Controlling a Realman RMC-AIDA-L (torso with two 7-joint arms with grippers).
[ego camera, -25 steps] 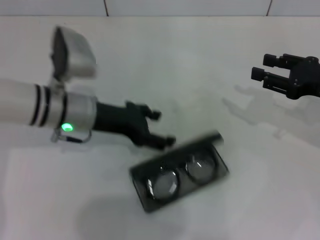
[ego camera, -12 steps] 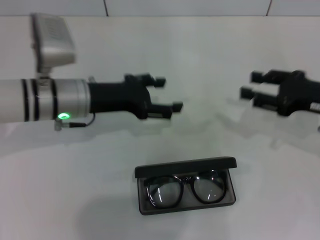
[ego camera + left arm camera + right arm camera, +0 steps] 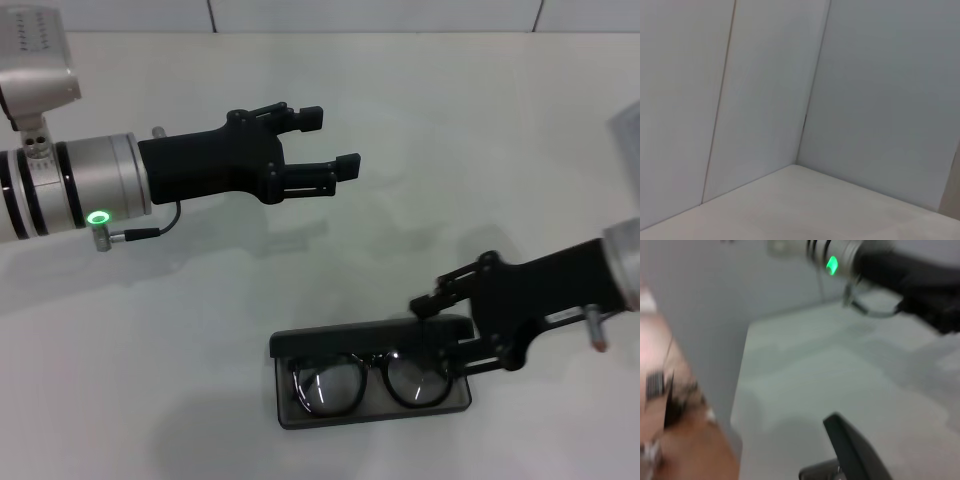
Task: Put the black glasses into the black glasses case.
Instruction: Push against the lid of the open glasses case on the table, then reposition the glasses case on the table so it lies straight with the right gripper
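Note:
The black glasses case (image 3: 376,417) lies open near the table's front, its lid (image 3: 360,337) standing up along the far side. Inside it the black glasses (image 3: 368,379) lie lenses up. My right gripper (image 3: 440,330) reaches in from the right at the lid's right end, open, with one finger (image 3: 447,288) behind the lid and the other over the case. My left gripper (image 3: 331,141) hovers open and empty well behind the case, to the left. In the right wrist view a dark edge of the case (image 3: 852,450) shows, blurred, with the left arm (image 3: 900,275) beyond.
Bare white table (image 3: 150,380) surrounds the case, with a white panel wall (image 3: 880,100) at the back. A blurred pinkish-brown shape (image 3: 670,420) fills one side of the right wrist view; I cannot tell what it is.
My right gripper came down from the far right to the lid's right end. The left gripper lifted away and back. The case went from tilted to square.

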